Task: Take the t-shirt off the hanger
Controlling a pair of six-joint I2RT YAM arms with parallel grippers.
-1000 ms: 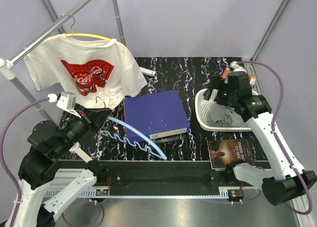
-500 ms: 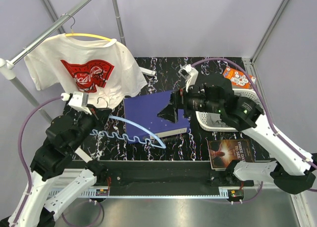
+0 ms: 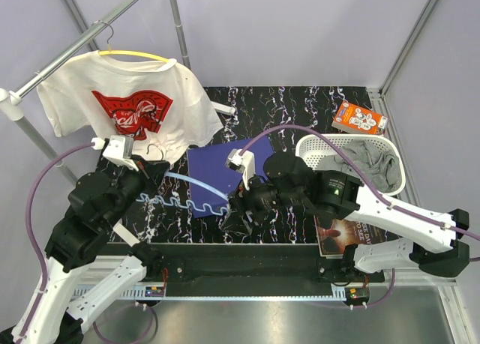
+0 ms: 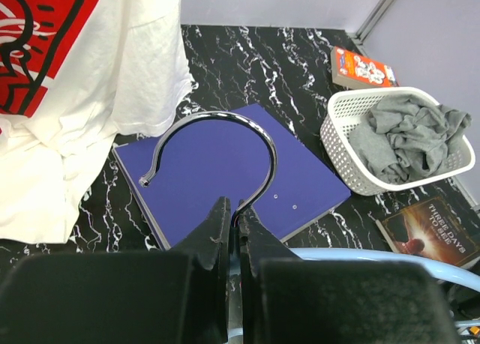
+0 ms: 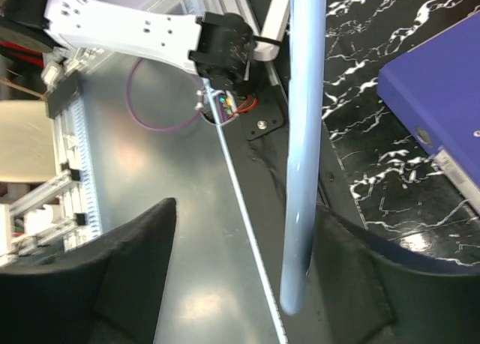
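There are two hangers: a yellow hanger (image 3: 139,55) up beyond the left claw (image 4: 234,216) and a light blue hanger (image 3: 196,186) pinched in it. There is one white t-shirt (image 3: 127,108). Ahead of that claw lies one blue binder (image 4: 225,186). Off to its right on the one table (image 3: 300,104) are one white basket (image 4: 352,164), one grey garment (image 4: 409,130), one orange box (image 4: 362,68) and one book (image 4: 431,231).
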